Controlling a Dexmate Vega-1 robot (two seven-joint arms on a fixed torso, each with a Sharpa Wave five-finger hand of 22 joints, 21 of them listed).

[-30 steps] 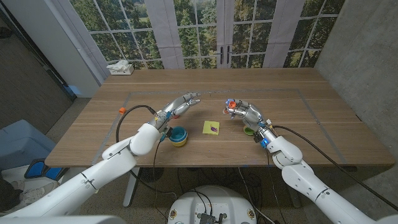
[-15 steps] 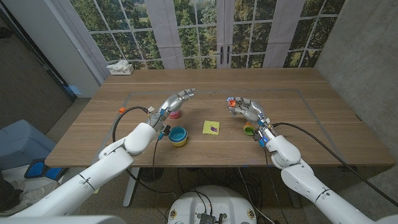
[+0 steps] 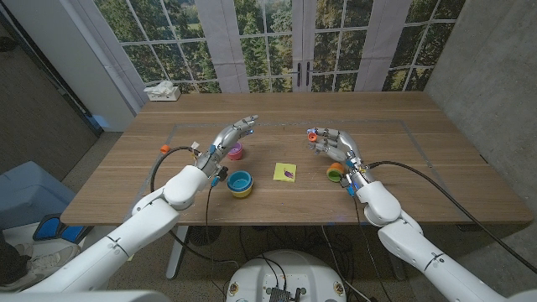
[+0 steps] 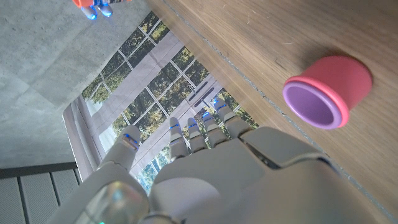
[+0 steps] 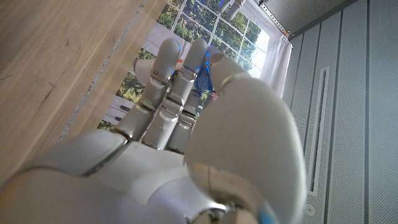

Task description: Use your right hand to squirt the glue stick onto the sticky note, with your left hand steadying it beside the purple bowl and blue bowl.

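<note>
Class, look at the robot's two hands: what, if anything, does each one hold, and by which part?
The right hand holds the glue stick, orange cap showing beyond the fingers; the exact place of hold cannot be told. The left hand holds nothing.

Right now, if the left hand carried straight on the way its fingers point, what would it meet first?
Probably nothing nearby. The left hand points toward the table's far side, above the purple bowl, and the bare table lies ahead as far as the head view shows. Its height over the wood is unclear.

Test room, wooden table [image 3: 436, 159], glass doors [image 3: 285, 42]
</note>
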